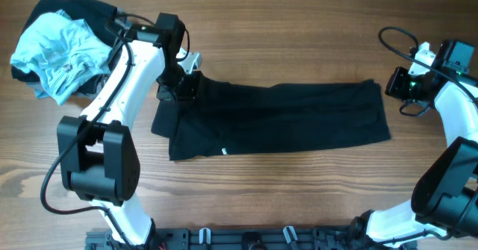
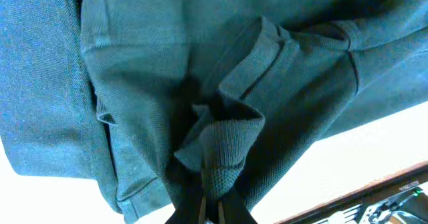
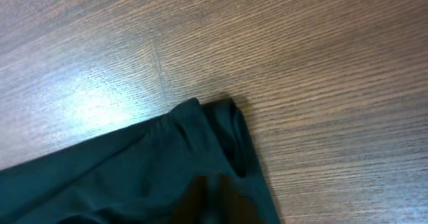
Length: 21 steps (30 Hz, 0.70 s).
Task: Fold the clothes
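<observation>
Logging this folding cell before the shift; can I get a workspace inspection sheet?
Surface: wooden table, no spills seen.
Job's things: black garment spread mid-table; light blue garment heaped on a dark garment, far left.
Clutter: nothing seen.
Grippers: left gripper shut on the black garment's ribbed edge; right gripper at its other end, state unclear.
Cables: black cable looped by the right arm; a second cable by the left base.
Surroundings: dark rail along the near edge.

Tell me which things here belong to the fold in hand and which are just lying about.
In the job: black garment, laid out; left gripper, shut on its bunched edge; right gripper, beside its other end.
Lying about: light blue garment heaped on a dark garment in the table corner.
</observation>
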Motion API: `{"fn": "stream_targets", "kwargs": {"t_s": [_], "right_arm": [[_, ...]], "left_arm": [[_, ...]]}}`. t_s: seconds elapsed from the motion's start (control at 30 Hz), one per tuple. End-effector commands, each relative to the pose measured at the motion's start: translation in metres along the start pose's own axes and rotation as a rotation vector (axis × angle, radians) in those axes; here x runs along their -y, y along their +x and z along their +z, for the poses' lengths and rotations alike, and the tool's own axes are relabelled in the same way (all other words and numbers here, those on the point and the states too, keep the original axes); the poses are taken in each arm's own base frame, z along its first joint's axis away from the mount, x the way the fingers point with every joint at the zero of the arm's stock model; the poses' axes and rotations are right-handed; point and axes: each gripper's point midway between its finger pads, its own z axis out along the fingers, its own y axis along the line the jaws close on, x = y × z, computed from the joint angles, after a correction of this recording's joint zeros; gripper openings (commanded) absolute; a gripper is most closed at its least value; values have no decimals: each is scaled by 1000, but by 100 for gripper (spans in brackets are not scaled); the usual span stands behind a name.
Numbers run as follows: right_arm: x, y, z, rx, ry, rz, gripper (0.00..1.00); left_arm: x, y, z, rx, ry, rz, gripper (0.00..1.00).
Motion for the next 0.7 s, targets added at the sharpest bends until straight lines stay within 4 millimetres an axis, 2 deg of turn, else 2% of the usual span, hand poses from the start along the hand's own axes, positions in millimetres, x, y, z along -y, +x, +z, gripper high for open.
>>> {"fn": "stream_targets", "kwargs": {"t_s": [0.0, 0.07, 0.2, 0.37, 0.5, 0.57, 0.67], "right_arm": [[-14, -1, -4, 4, -69, 15, 44], [-25, 5, 6, 5, -103, -9, 53], [-36, -4, 28, 43, -115, -93, 55], [-24, 5, 69, -3, -74, -97, 54], [-23, 3, 79, 7, -75, -98, 53], [-23, 3, 80, 7, -75, -100, 46], [-23, 6, 81, -4, -74, -97, 25]], "left_arm": [[0, -1, -9, 30, -7, 36, 4], [3, -9, -10, 63, 5, 46, 4], [9, -19, -11, 105, 36, 59, 4], [9, -20, -11, 109, 36, 60, 4], [9, -20, -11, 109, 36, 60, 4], [9, -20, -11, 109, 36, 60, 4], [9, -21, -11, 113, 36, 62, 4]]}}
